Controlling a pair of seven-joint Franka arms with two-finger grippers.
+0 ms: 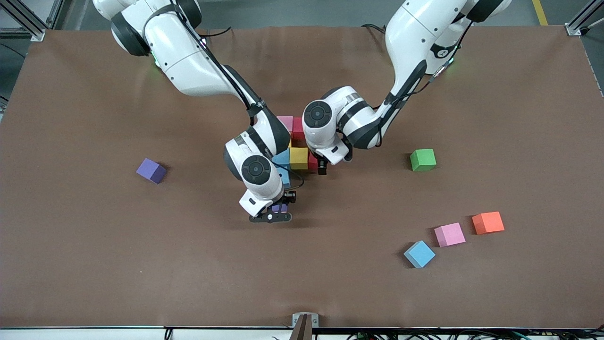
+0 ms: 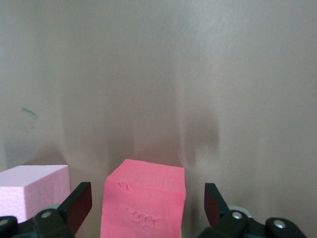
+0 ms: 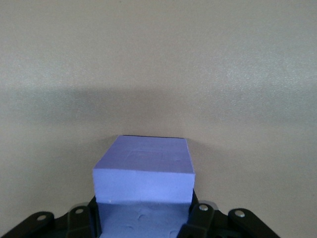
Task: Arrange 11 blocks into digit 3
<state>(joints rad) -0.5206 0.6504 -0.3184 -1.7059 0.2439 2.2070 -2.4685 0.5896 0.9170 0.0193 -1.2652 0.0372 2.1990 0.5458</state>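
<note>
While clamped, matte purple cube (image 3: 143,186) dents.

Left hand (image 1: 322,166) low, fingers spread wide; right hand (image 1: 276,210) low, fingers clamped, both arms bent inward.

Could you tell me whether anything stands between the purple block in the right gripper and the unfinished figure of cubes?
Nothing visible does. The right gripper, shut on the purple block, is just nearer the front camera than the figure of cubes, with only bare table showing between. The open left gripper straddles a red cube at the figure's edge.
</note>
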